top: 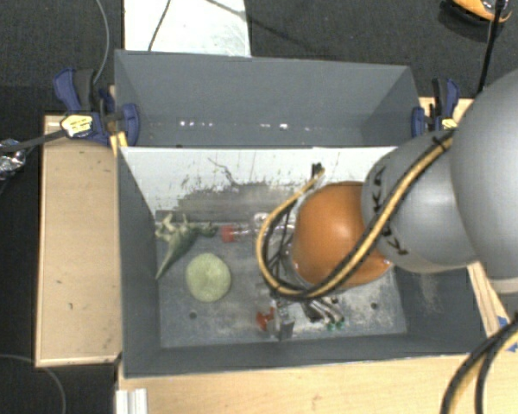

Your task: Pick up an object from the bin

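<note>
My gripper point(282, 319) is low over the front middle of the bin floor, below the orange cover on the wrist. A small red thing point(264, 319) lies right against its left side, touching or nearly so. Small dark and green bits point(333, 323) lie just to its right. A pale green round ball point(208, 277) rests on the floor to the left, well apart from the gripper.
A green toy dinosaur point(176, 241) lies along the left wall of the bin. Near the back middle sits a small red and clear piece point(231, 231). The arm and its cables cover the bin's right half.
</note>
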Robot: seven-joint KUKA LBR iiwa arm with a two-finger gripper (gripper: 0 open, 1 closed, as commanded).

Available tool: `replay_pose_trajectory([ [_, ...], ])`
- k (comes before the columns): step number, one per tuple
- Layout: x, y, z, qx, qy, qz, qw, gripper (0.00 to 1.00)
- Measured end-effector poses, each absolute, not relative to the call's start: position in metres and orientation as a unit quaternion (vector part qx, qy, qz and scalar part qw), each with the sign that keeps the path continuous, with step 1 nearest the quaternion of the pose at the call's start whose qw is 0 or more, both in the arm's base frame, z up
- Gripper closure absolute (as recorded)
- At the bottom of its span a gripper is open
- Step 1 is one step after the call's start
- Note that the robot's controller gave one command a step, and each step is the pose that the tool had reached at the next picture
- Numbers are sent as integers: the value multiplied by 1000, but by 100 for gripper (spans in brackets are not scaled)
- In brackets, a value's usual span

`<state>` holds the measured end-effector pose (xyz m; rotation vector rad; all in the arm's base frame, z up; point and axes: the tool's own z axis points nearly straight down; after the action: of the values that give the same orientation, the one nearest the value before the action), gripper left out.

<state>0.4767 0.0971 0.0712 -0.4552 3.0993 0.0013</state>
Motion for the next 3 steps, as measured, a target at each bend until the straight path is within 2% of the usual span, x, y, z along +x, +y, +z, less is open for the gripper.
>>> replay_pose_trajectory([
  [2,478,97,71,-152,988,1,3,100],
  [3,480,97,99,-172,985,1,5,100],
])
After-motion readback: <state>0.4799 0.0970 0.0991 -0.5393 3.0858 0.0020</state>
